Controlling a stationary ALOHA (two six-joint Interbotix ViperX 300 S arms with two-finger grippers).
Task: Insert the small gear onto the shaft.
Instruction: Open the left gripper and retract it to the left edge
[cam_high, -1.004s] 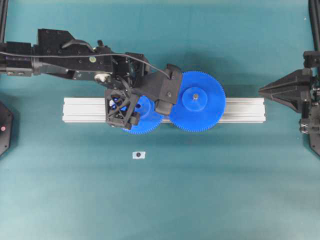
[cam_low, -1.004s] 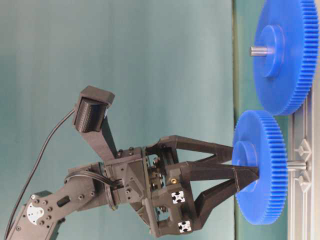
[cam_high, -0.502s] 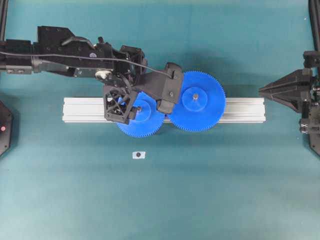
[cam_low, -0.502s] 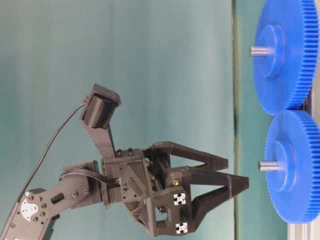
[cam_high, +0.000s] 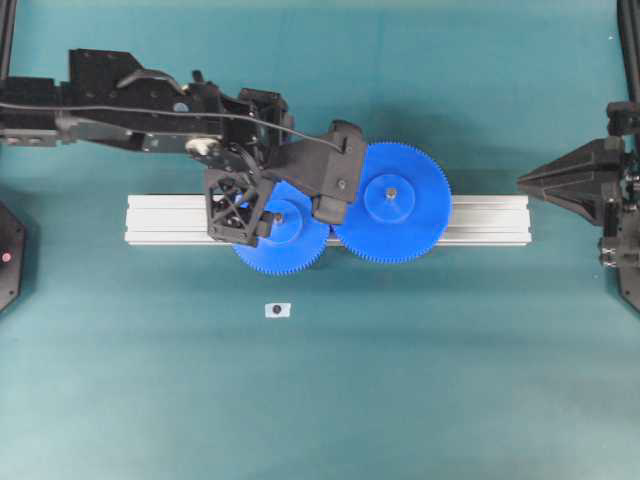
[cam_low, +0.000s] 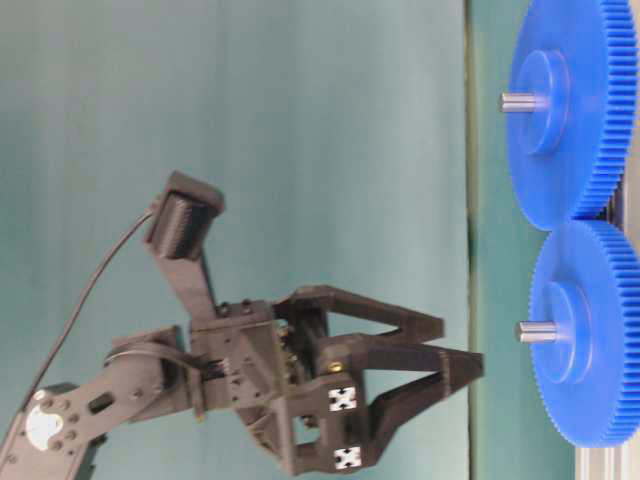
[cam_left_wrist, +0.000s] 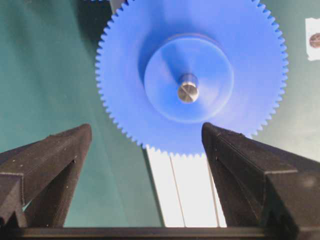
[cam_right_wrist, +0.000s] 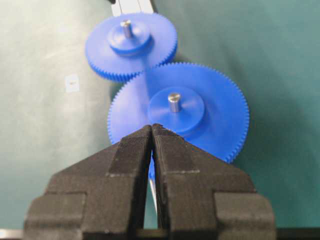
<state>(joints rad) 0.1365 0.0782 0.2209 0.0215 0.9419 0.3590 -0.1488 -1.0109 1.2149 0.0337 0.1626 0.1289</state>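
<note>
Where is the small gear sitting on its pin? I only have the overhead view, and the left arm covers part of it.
Observer: From table level, the small gear sits well down the shaft, whose tip sticks out past the hub.
Operator: Is the left end effector touching it?
Observer: No. The left end effector is open, with a clear gap between it and the gear.
Operator: And the right one?
Observer: Its wrist camera shows the right end effector shut and holding nothing.
</note>
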